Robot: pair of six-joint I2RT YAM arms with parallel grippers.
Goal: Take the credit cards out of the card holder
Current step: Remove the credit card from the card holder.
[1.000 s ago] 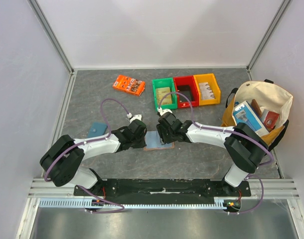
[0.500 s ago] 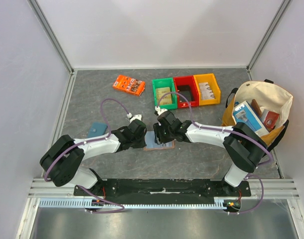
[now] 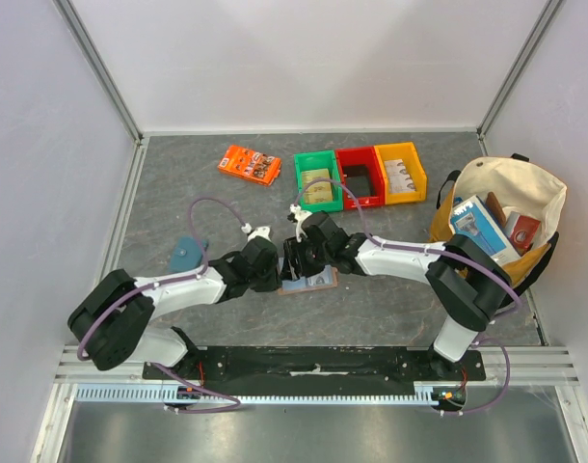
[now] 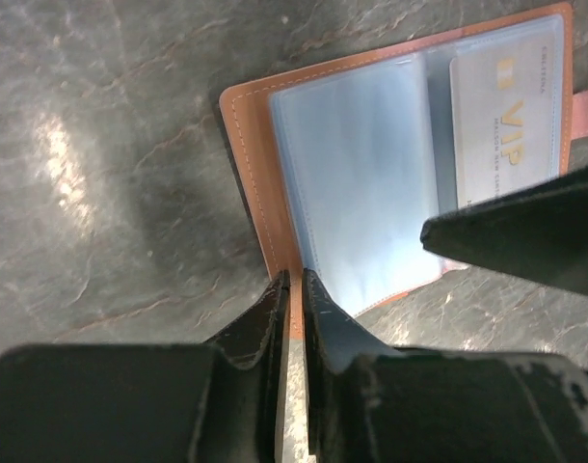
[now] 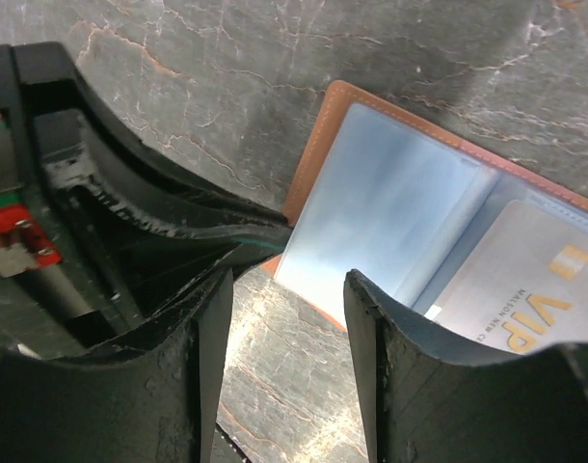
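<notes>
**Top external view.** The card holder (image 3: 311,281) lay open on the grey tabletop (image 3: 390,309), front centre, between the 2 arms. The left gripper (image 3: 278,278) met its left edge, and the right gripper (image 3: 296,265) stood over its far-left part. The state of either set of jaws could not be told from here. A teal pouch (image 3: 188,253) lay well apart to the left. At the back were an orange packet (image 3: 249,165) and 3 bins: green (image 3: 321,206), red (image 3: 363,203) and yellow (image 3: 407,199). A cream bag (image 3: 511,178) stood at the right.

**Left wrist view.** The left gripper (image 4: 292,285) had its jaws pressed almost together, pinching the tan leather border of the card holder (image 4: 371,174). A pale VIP card (image 4: 506,125) sat in the right-hand clear sleeve. A dark finger (image 4: 525,236) of the right gripper crossed the holder's lower right.

**Right wrist view.** The right gripper (image 5: 289,318) had its jaws spread, straddling the near corner of the card holder (image 5: 381,193). Contact could not be told. The VIP card (image 5: 530,289) remained sleeved. The left gripper (image 5: 260,236) met the holder's edge.
</notes>
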